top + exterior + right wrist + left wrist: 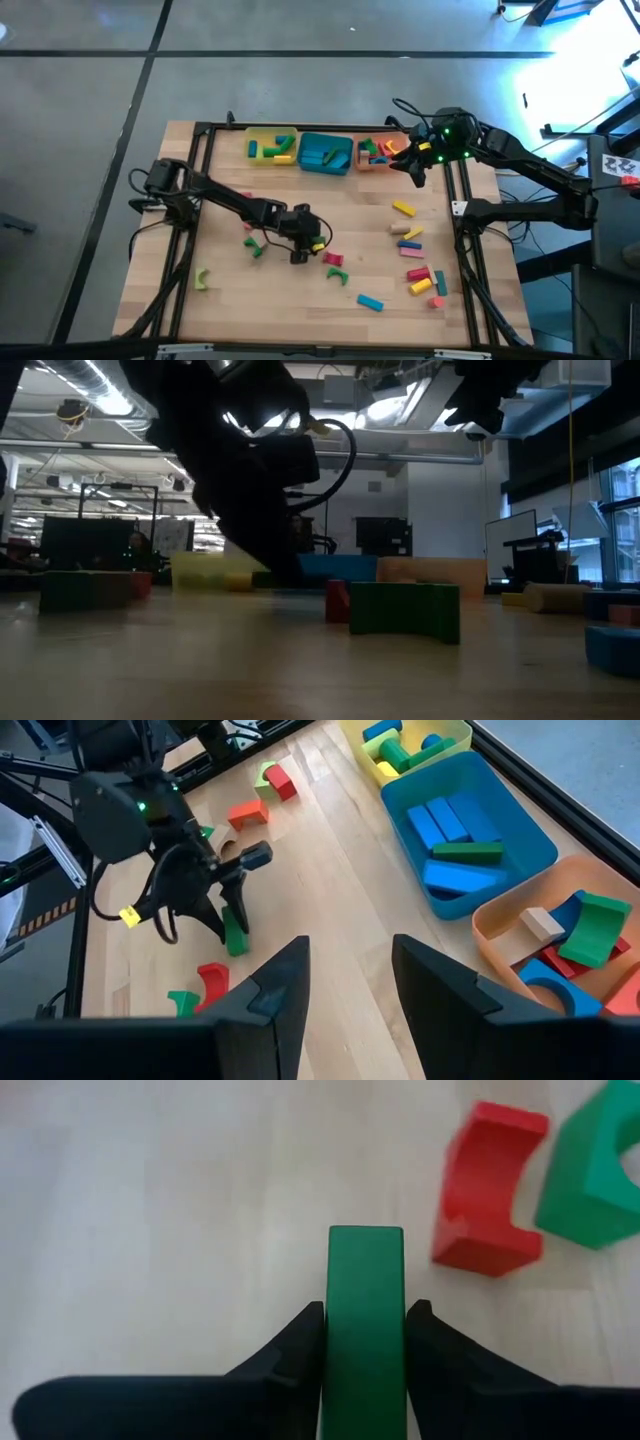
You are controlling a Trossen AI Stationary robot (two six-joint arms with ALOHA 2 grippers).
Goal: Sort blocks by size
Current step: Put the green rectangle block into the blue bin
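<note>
In the left wrist view a green bar block (365, 1270) sits between the fingers of my left gripper (365, 1325), which is shut on it. This gripper (299, 254) is over the middle of the table. A red arch block (490, 1190) and a green arch block (595, 1175) lie on the wood just beyond it. My right gripper (350, 985) hangs open with nothing in it, high over the far right near the orange tray (375, 160). Other blocks lie loose on the table or in the trays. My left gripper pinches the green bar's two broad faces (365, 1350) between its two fingers (300, 1345), which slant down from the table's left. The bar's free end sticks out ahead of the fingertips, pointing down at the table (236, 942). Whether that end touches the wood I cannot tell.
A yellow tray (270, 147), a teal tray (325, 153) and the orange tray stand in a row at the far edge, each with blocks inside. Loose blocks lie at the right (420, 275), a blue bar (370, 302) lies near the front, and a green arch (203, 278) lies at the left.
</note>
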